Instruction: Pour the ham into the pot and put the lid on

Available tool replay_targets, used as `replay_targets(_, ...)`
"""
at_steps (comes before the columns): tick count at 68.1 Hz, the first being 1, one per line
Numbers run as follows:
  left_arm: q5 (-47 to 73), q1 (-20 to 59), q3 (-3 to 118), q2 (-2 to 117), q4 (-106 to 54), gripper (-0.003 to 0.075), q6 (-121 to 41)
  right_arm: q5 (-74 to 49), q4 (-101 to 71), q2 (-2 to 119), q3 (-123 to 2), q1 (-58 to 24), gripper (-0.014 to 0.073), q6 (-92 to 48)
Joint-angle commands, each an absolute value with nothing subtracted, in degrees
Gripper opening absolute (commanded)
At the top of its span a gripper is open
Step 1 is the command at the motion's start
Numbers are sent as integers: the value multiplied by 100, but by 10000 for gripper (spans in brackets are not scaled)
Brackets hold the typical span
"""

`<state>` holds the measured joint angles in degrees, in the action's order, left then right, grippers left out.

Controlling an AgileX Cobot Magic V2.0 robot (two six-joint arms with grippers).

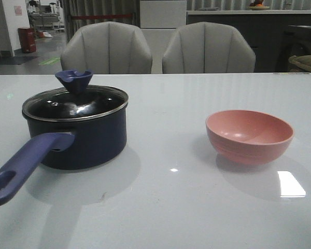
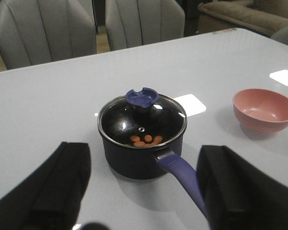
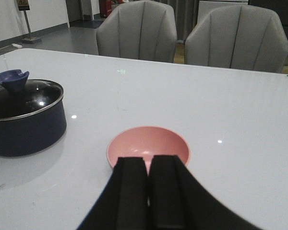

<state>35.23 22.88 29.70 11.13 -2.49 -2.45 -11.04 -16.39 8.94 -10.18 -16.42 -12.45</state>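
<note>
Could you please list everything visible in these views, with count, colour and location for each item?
pot: one, dark navy with a long purple-blue handle, on the left part of the table, handle towards the robot.
lid: one, glass with a steel rim and a dark blue knob, seated on the pot.
ham: a few small orange pieces, inside the pot, seen through the lid.
bowl: one, pink, upright on the right part of the table, nothing visible inside.
table: one, glossy white.
chairs: two, grey, behind the table.
left tool: black, open, hovering above the table near the pot handle.
right tool: black, shut, holding nothing, just short of the bowl.
</note>
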Motion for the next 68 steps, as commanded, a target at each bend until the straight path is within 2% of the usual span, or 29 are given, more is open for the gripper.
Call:
replay_targets(1, 2816, 2326, 2737, 618, -326, 337, -232, -672, -1641, 946, -1169, -1639, 146, -1277)
replay_targets(10, 2605, 2326, 2405, 171, -336, 99, -232, -672, -1641, 946, -1169, -1639, 146, -1277)
replay_targets(15, 2595, 2326, 2354, 141, -336, 125, -232, -672, -1641, 946, -1169, -1639, 146, -1277)
replay_targets(57, 2361, 2300, 2171, 141, -287, 113, -232, -672, -1641, 946, -1169, -1639, 146, -1277)
replay_targets(68, 1655, 1465, 1589, 104, 0, 113, -232, -672, -1641, 946, -1169, -1639, 146, -1277)
